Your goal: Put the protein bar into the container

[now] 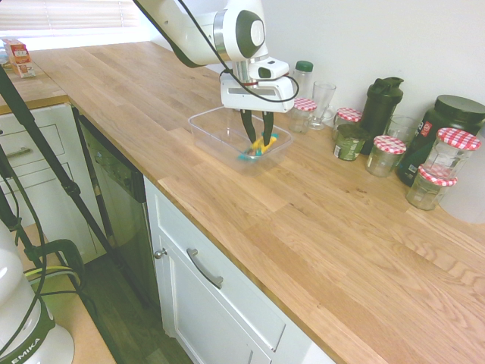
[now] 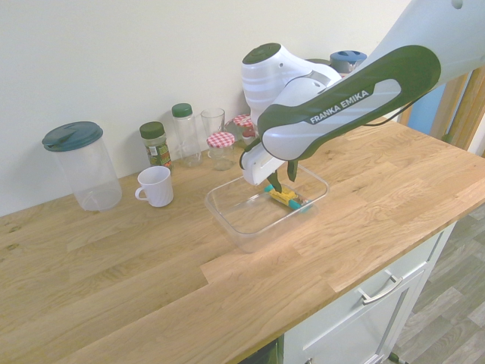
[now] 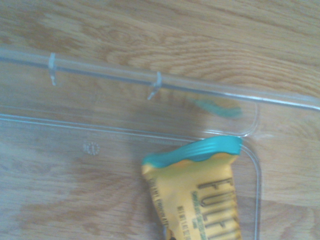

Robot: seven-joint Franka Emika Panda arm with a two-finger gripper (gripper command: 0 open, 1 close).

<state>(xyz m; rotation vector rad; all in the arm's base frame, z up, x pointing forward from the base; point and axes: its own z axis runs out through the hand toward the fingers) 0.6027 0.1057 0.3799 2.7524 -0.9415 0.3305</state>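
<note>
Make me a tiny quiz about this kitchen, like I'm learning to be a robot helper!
1. True or false: the protein bar is inside the walls of the clear container.
2. Pick one: the white mug's handle points toward
A) the jars with checkered lids
B) the tall pitcher with the dark lid
C) the black shaker bottle
3. Fill in the missing word: the bar's wrapper is teal at the end and mostly ____ in the close-up.

Key: 1 true; 2 B; 3 yellow

Light wood-plank countertop (image 2: 151,280), clear rectangular container (image 2: 265,227) on it, white mug (image 2: 155,186), lidded clear pitcher (image 2: 87,168), glass jars with red-checkered lids (image 1: 385,156), black shaker bottle (image 1: 379,110) near the wall
</note>
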